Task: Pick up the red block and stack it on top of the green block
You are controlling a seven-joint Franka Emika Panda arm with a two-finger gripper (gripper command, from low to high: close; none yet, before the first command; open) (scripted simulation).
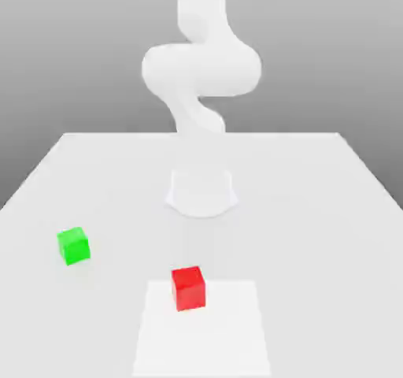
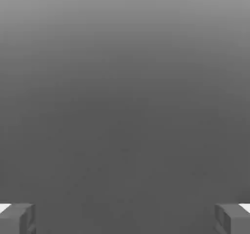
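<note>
2 blocks sit on the table (image 1: 330, 211) and neither has been touched, so I judge the task to be at its very first step: reaching for the red block (image 1: 189, 287).

My gripper (image 2: 125, 218) shows in the hand view as 2 grey fingertips (image 2: 19, 219), one at each edge of the frame with a broad gap between them, so the fingers are spread wide and hold nothing. Between them I see plain grey background, no table and no block, which suggests my hand is not pointing down at the work surface yet.

In the exterior view my arm (image 1: 201, 65) rises from its base (image 1: 202, 191) at the middle of the table. The red block lies in front of that base, on a paler square patch (image 1: 236, 337). The green block (image 1: 74, 245) lies well apart from the red one, toward the exterior view's left and a little nearer the base. Both rest flat on the table.

The next move, as I judge it, calls for turning my hand downward and bringing it over the red block, with the gap centred on it and the fingers lined up with 2 opposite faces, then lowering until they straddle it before closing. The block is about as wide as the gap allows, so poor centring could knock it aside.
</note>
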